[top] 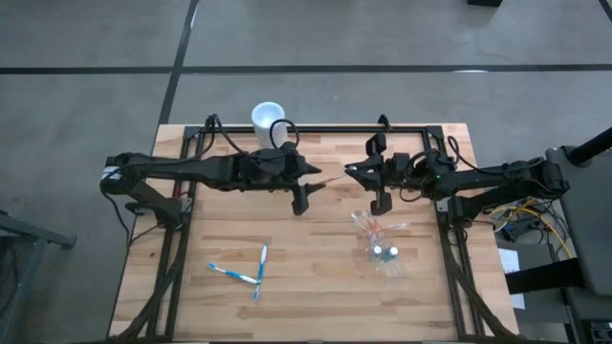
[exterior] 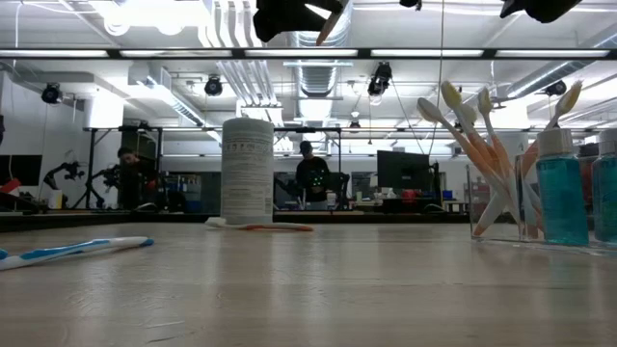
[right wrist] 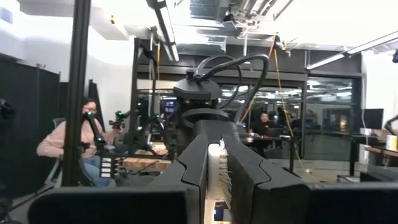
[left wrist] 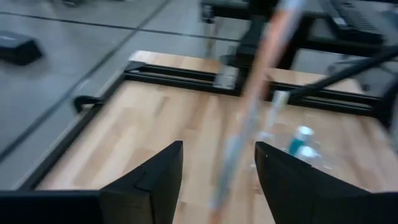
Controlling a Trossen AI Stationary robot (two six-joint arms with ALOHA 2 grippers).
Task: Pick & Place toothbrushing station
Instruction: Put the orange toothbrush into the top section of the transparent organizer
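An orange-and-white toothbrush [top: 333, 179] hangs in the air between my two grippers, above the table's middle. My right gripper [top: 350, 173] is shut on it. My left gripper [left wrist: 219, 155] is open, and its fingers stand on either side of the blurred brush handle [left wrist: 249, 106] with a gap on both sides. The clear cup [top: 379, 241] sits on the table's right half with several toothbrushes [exterior: 482, 164] leaning in it and blue-filled bottles [exterior: 561, 188] beside them. Two blue-and-white toothbrushes [top: 247, 270] lie flat at the near left. My right gripper pinches the toothbrush's bristle end [right wrist: 217, 177] between its two fingers. The fingers lie along the brush, reaching level from the table's right. The handle sticks out past the fingertips toward my left gripper, and the brush is lifted clear of the table.
A tall white cup [top: 268, 117] stands at the far edge, left of middle. A black frame rail [top: 316, 129] runs along the far edge and down both sides. Bare wood lies between the blue brushes and the clear cup. People sit in the room beyond.
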